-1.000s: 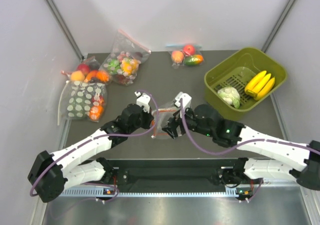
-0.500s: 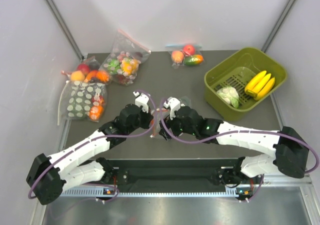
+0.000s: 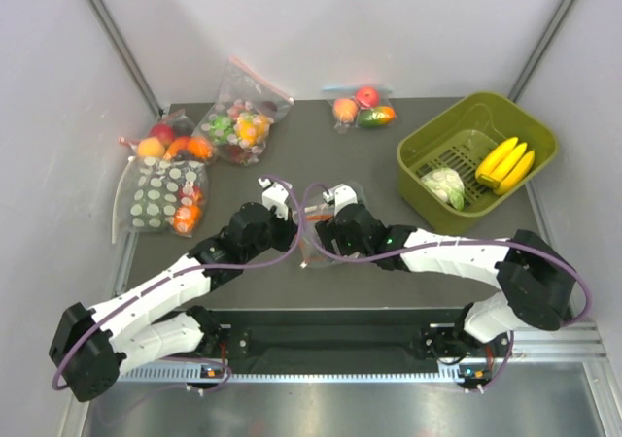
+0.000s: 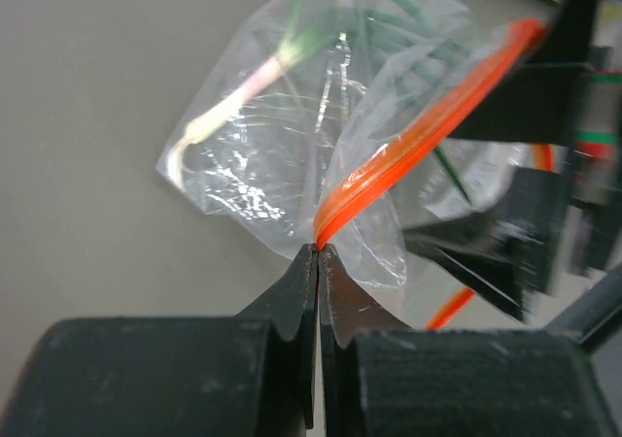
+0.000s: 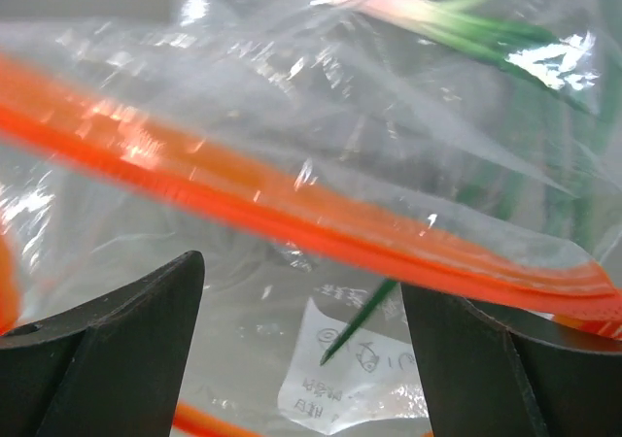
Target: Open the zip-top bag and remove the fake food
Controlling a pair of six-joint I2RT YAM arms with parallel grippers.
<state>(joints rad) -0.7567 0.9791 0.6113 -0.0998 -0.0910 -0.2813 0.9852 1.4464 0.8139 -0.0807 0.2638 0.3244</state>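
Note:
The clear zip-top bag (image 3: 319, 255) lies at the table's near middle, between my two grippers. My left gripper (image 3: 294, 231) is shut on the end of its red-orange zip strip (image 4: 408, 146), and the crinkly plastic (image 4: 272, 136) fans out beyond the tips. My right gripper (image 3: 313, 235) is open right over the bag. In the right wrist view its fingers (image 5: 117, 330) stand wide on either side of the zip strip (image 5: 292, 214), and between them show plastic, a green leaf and a white label. The yellow bananas (image 3: 503, 162) and the cauliflower lie in the green basket.
The green basket (image 3: 530, 131) stands at the right. A white-dotted bag (image 3: 160, 199), a bag of fruit (image 3: 170, 144) and a bag of multicolour pieces (image 3: 238, 117) lie at the back left. A small bag of fruit (image 3: 362, 107) lies at the back middle.
My right gripper has moved left, close to the left gripper and over the bag. The left gripper has kept its hold and place.

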